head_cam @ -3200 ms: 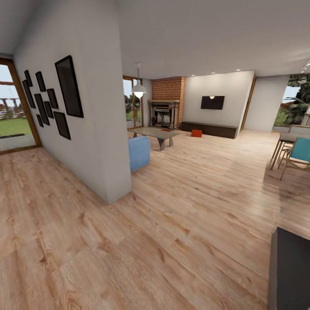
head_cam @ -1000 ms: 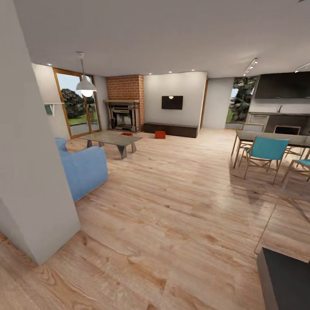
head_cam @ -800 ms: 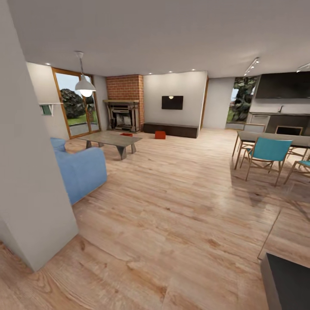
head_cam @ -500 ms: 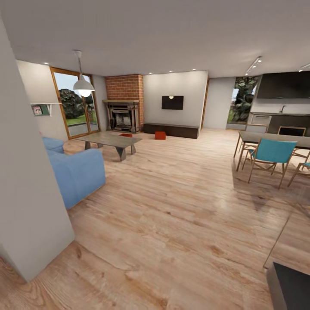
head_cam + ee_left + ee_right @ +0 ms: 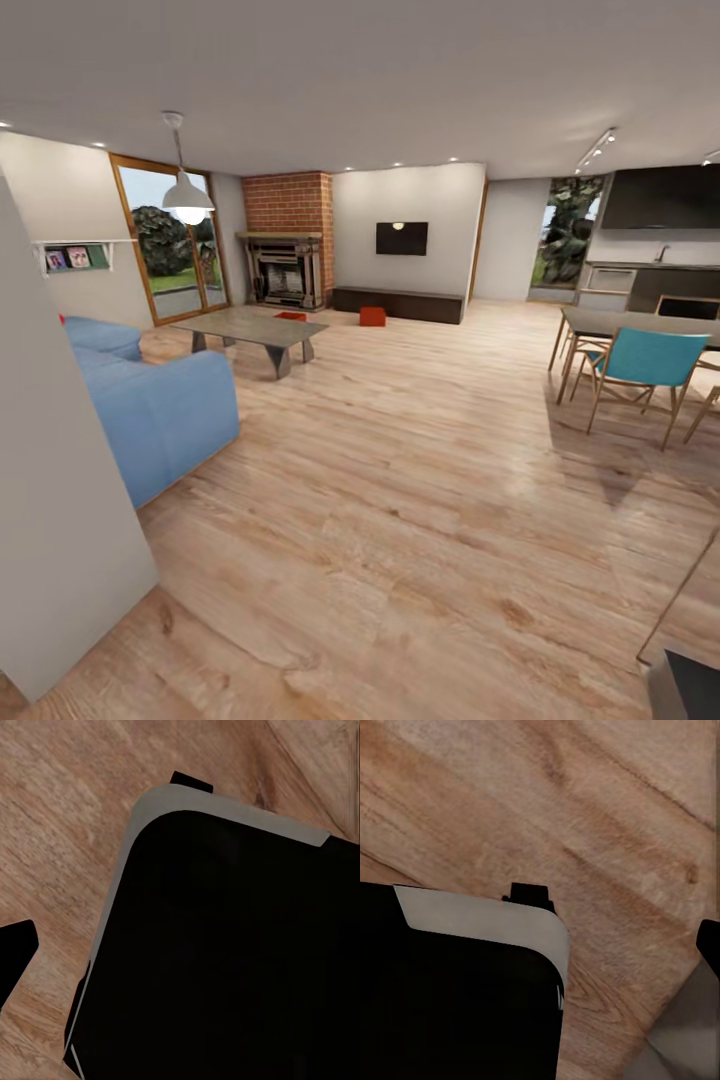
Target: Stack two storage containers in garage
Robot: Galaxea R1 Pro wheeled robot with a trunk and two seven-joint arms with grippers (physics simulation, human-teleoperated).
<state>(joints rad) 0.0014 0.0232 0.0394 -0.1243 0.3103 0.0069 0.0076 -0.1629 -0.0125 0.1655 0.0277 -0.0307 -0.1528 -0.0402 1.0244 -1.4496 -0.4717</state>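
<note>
I am in the living room, on its light wood-plank floor point(image 5: 420, 500). One red-orange storage container point(image 5: 372, 316) sits on the floor far ahead, in front of the low dark bench under the wall TV point(image 5: 401, 238). A second red-orange shape point(image 5: 291, 316) shows at the far edge of the coffee table point(image 5: 255, 328); whether it rests on the table or behind it I cannot tell. In the left wrist view a dark fingertip point(image 5: 13, 958) hangs over the planks beside my black base point(image 5: 225, 945). The right wrist view has a dark fingertip point(image 5: 709, 941) and the base point(image 5: 457, 997).
A grey wall corner point(image 5: 50, 540) stands close at my left, with the blue sofa point(image 5: 150, 400) just beyond it. A dining table with teal chairs point(image 5: 645, 365) is at the right. A dark block's corner point(image 5: 690, 690) is at the lower right. The brick fireplace point(image 5: 290, 250) is far ahead.
The whole view has shifted: the camera has moved forward and turned, so the left wall takes less of the picture and more sofa and window show. The containers have not moved.
</note>
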